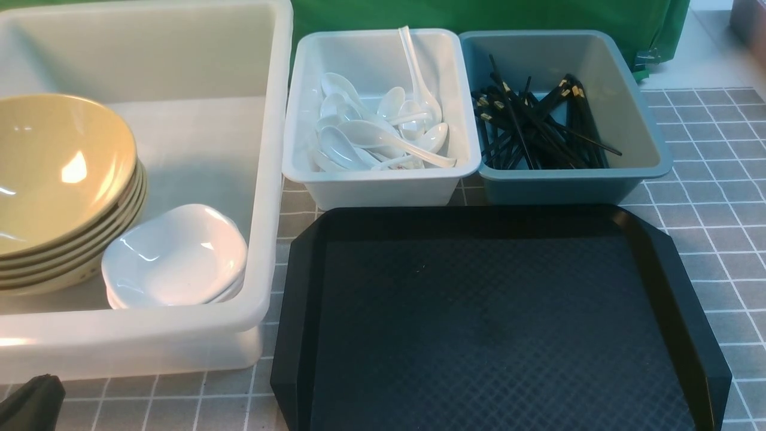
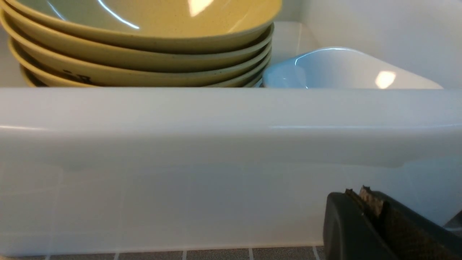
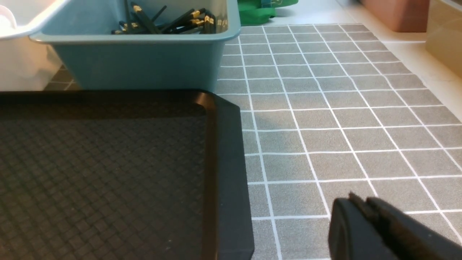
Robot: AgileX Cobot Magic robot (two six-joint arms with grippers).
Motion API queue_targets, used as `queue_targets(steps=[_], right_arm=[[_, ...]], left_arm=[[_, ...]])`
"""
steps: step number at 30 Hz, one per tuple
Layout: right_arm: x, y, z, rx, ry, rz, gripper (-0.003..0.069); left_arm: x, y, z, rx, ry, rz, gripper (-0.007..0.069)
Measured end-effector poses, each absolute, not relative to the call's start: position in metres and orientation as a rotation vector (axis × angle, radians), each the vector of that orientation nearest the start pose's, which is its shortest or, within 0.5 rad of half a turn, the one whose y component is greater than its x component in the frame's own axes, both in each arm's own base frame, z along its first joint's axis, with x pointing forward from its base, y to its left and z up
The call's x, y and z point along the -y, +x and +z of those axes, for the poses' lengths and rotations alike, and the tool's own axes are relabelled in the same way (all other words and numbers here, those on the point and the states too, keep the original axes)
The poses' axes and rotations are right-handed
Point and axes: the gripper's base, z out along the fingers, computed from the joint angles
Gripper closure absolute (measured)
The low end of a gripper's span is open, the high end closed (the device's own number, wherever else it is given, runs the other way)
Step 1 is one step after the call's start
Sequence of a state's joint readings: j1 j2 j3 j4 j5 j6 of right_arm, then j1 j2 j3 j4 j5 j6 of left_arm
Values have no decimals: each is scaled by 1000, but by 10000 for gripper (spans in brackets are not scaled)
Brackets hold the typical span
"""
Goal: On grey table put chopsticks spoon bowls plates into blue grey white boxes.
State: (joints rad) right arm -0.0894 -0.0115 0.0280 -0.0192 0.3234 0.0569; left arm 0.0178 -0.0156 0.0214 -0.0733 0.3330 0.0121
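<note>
Showing the left gripper (image 2: pixel 357 193) pressed fully together, gripping nothing, sitting low near the outer front wall of the large translucent white box (image 2: pixel 231 144). Showing the right gripper (image 3: pixel 359 200) likewise pinched closed with only a thin seam between the jaws, holding nothing, hanging over the bare grey surface (image 3: pixel 325 108) just beside the black tray (image 3: pixel 227 180). Sitting stacked inside the large translucent white box: tan bowls (image 1: pixel 60 173), with white plates (image 1: pixel 176 254) nesting right beside them. Lying heaped in the pale white box (image 1: pixel 383 185): white spoons (image 1: pixel 371 134). Lying crisscrossed in the blue-grey box (image 1: pixel 568 185) next to it, behind the tray: black chopsticks (image 1: pixel 538 131).
</note>
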Motion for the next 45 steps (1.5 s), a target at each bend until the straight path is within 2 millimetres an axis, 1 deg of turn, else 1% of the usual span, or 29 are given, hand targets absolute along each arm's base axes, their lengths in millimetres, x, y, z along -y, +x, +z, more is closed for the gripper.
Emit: queue_targets(steps=[45], right_arm=[[5, 54, 175, -1820, 121, -41, 527]], left_arm=[[1, 53, 177, -1820, -53, -51, 633]])
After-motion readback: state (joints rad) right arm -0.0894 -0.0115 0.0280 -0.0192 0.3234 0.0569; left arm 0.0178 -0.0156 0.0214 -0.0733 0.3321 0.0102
